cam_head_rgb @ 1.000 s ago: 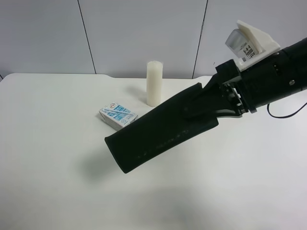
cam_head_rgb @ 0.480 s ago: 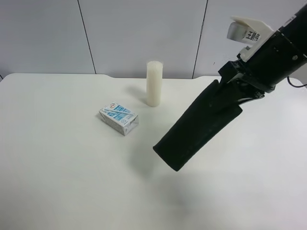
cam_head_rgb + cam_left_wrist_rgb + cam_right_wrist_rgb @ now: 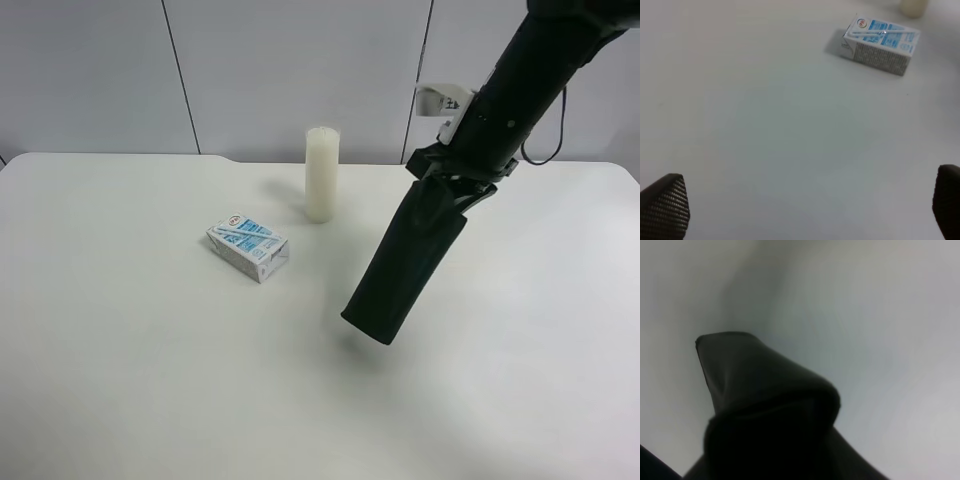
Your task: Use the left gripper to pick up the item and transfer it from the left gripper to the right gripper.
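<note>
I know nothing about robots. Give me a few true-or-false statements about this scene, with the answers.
1. The flat, black soft pouch hangs from the right pincer. True.
2. The pouch lies flat on the white table. False: it hangs tilted in the air, its lower end above the table.
3. The small blue-white carton lies on the table, apart from the white pillar candle. True.
4. The candle has tipped over. False: it stands upright.
5. The left pincer grips the carton. False: it is open and holds nothing; the carton lies apart from it.
</note>
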Motion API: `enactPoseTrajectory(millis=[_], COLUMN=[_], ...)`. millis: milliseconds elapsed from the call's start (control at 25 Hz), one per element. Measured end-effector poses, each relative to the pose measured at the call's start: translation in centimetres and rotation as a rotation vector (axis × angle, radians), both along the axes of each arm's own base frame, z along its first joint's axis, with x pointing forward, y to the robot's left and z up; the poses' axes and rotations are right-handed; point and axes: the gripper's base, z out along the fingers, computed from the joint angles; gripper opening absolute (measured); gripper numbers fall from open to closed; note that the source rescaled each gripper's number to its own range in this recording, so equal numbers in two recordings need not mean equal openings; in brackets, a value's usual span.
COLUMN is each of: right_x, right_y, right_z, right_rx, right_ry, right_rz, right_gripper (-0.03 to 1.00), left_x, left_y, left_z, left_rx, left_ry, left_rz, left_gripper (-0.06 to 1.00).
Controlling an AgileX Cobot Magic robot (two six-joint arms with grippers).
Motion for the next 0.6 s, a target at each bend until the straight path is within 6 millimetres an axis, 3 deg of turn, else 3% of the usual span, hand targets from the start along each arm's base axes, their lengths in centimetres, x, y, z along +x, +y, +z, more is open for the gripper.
enactPoseTrajectory(millis=[280,600], right_x=[1.2,1.3], right_y=[0.7,0.8], right_z=[-3.6,-3.8], right_rx=[0.028,0.032], right_ry=[0.078,0.082], right_rz=[0.067,0.074], right_gripper=[0.0,0.0], left_x=[0.0,0.0], left_y=[0.0,0.0], left_z=[0.0,0.0], left_rx=[0.001,0.002], left_ry=[0.0,0.0], left_rz=[0.0,-0.001], left_gripper=[0.99,0.99])
